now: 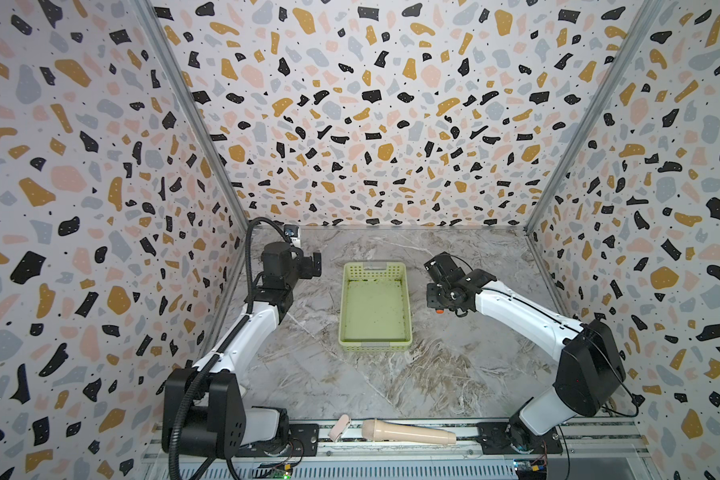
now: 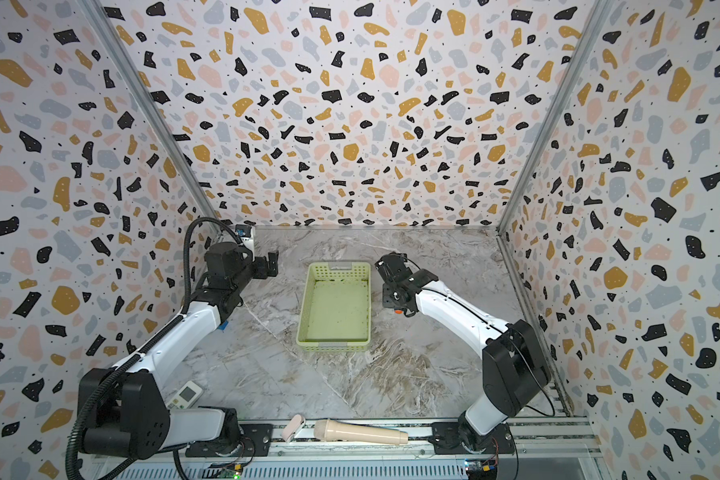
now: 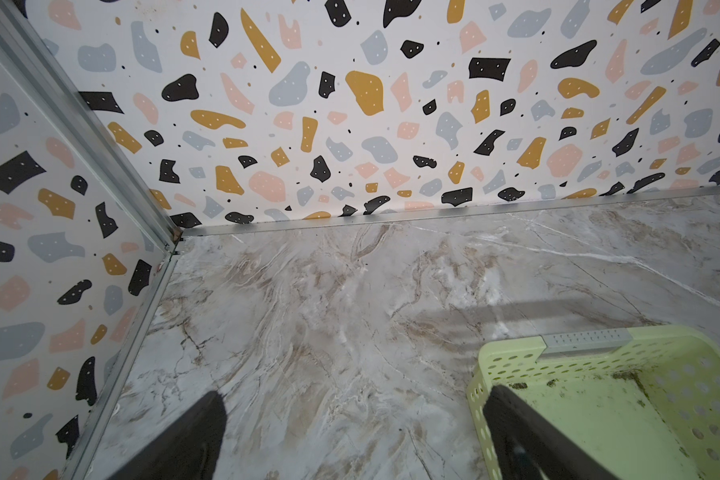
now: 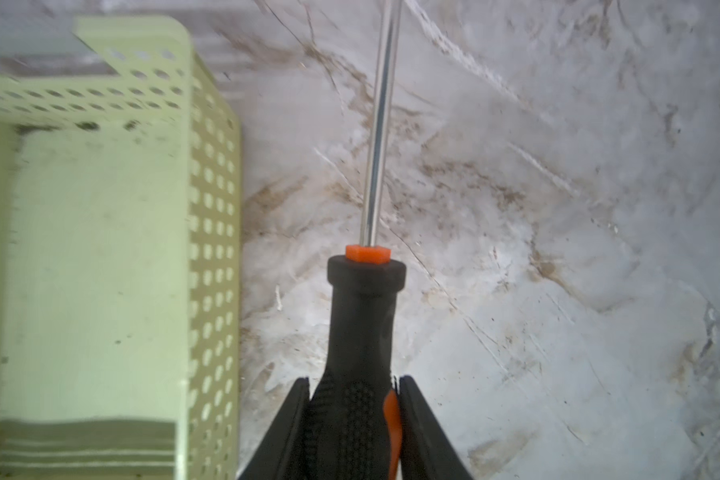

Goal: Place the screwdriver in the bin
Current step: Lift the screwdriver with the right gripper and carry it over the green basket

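a: where's the screwdriver [image 4: 362,316]?
b: in the right gripper [image 4: 354,386]. its two black fingers [image 4: 298,415] are clamped on the black handle, one on each side, next to the orange stripe. the thin metal shaft points straight out ahead of them.
a: is it in the bin [image 4: 215,208]?
b: no. the shaft and handle are over bare marble, just beside the bin's right perforated wall and outside it. in both top views only the orange butt end [image 1: 438,310] shows, under the right wrist.
a: and where's the bin?
b: near the middle of the tabletop [image 1: 391,374], a bit toward the far edge, long side running near to far. nothing lies on its floor but dark specks.
a: what about the left gripper [image 3: 354,395]?
b: its fingers are wide apart with nothing between them. it hangs by the bin's far left corner, over the tabletop.
a: anything else?
b: a beige microphone-shaped thing [image 1: 408,432] lies on the rail along the near edge, well away from both grippers.
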Robot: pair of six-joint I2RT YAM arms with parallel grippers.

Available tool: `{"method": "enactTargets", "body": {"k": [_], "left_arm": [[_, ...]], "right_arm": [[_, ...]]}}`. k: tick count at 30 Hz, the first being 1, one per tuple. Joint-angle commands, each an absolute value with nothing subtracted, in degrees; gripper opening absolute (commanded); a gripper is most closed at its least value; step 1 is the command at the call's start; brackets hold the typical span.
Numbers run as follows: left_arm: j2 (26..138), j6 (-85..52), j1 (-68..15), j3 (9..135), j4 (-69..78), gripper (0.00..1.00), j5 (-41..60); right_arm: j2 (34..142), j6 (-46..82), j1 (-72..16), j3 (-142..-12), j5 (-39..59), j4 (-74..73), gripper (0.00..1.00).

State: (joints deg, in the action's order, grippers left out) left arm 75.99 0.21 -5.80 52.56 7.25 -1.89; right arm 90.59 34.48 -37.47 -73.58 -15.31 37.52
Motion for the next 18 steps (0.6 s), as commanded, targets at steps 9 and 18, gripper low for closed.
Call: {"method": "enactTargets", "body": {"k": [9, 18], "left_arm": [[75.5, 0.0, -6.1, 54.8, 7.1, 1.00, -2.3], [75.1, 0.4, -6.1, 54.9, 7.0, 1.00, -2.6]], "right_arm": [[98.9, 34.9, -45.1, -85.8, -14.2, 39.3, 0.29], [109.3, 35.1, -49.3, -93.3, -11.1, 37.3, 0.29]]}}
